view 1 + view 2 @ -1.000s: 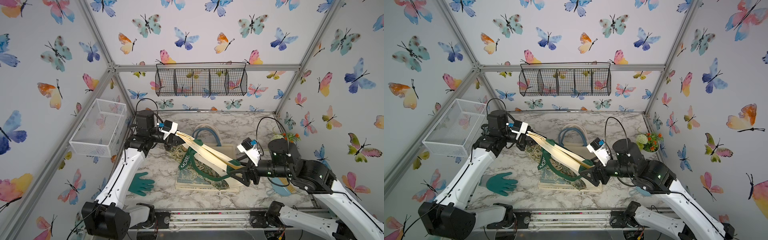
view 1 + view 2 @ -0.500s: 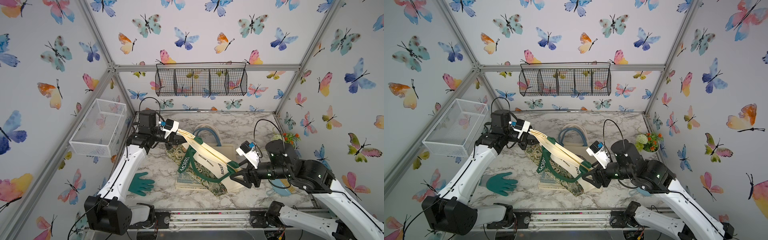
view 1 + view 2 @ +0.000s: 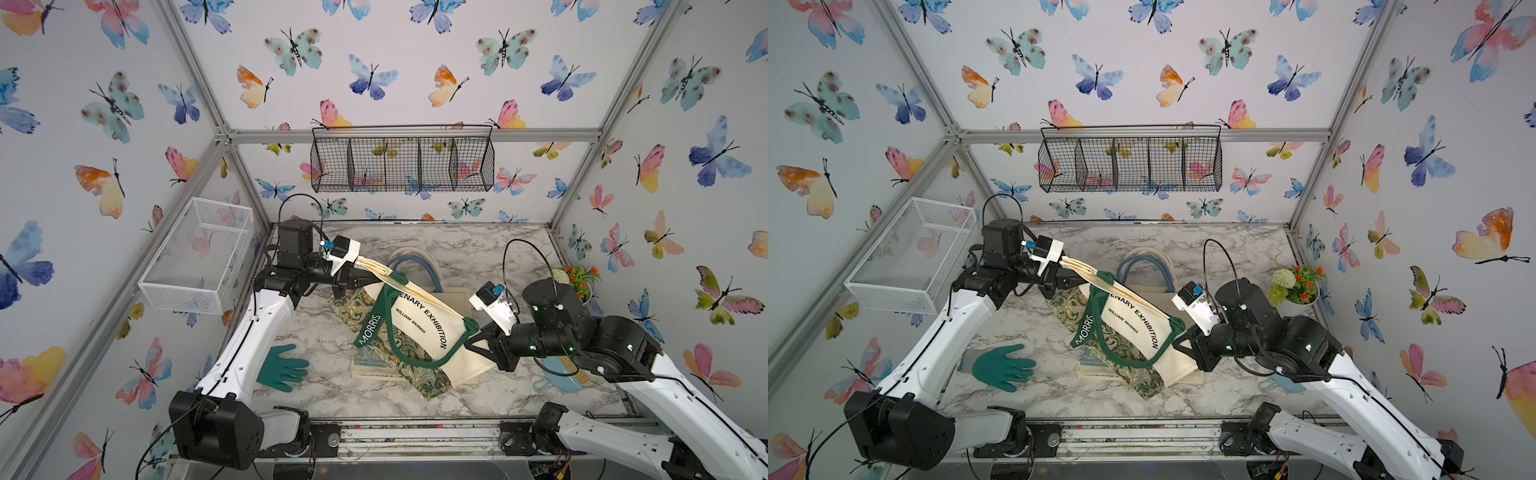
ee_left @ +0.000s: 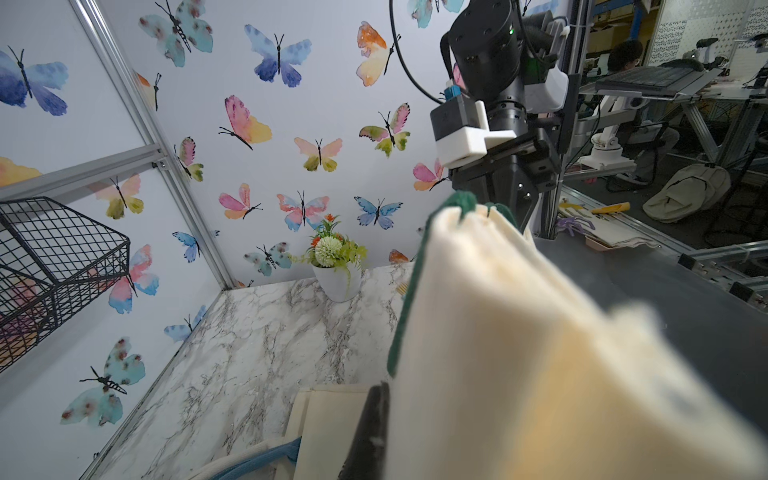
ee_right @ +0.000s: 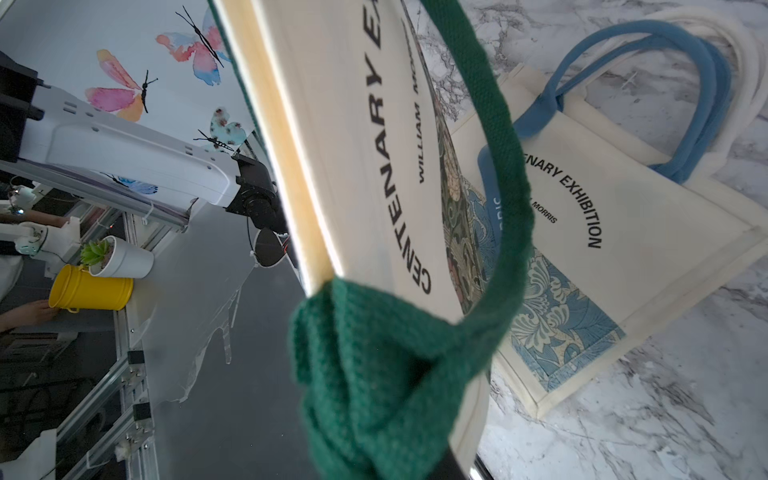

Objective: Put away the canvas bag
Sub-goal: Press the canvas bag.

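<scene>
The canvas bag (image 3: 419, 320) (image 3: 1129, 320) is cream with green handles and black "CENTENARY EXHIBITION" lettering. It hangs folded and taut above the table between both arms. My left gripper (image 3: 362, 266) (image 3: 1065, 264) is shut on its upper back end. In the left wrist view one dark finger (image 4: 370, 432) presses against the cream cloth (image 4: 519, 332). My right gripper (image 3: 471, 334) (image 3: 1179, 332) is shut on the lower front corner, where the green handle (image 5: 374, 374) bunches up. That handle hides the tips of the right jaws.
A second cream bag with blue handles (image 3: 415, 266) (image 5: 602, 216) lies flat on the marble under the lifted one. A green glove (image 3: 282, 368) lies front left. A flower pot (image 3: 575, 280) stands at the right wall. A black wire basket (image 3: 403, 164) hangs on the back wall, a white one (image 3: 195, 257) on the left.
The right gripper's jaws have closed on the bag's front corner. The bag has sunk slightly and turned, so its printed face now shows. The left gripper has shifted slightly right.
</scene>
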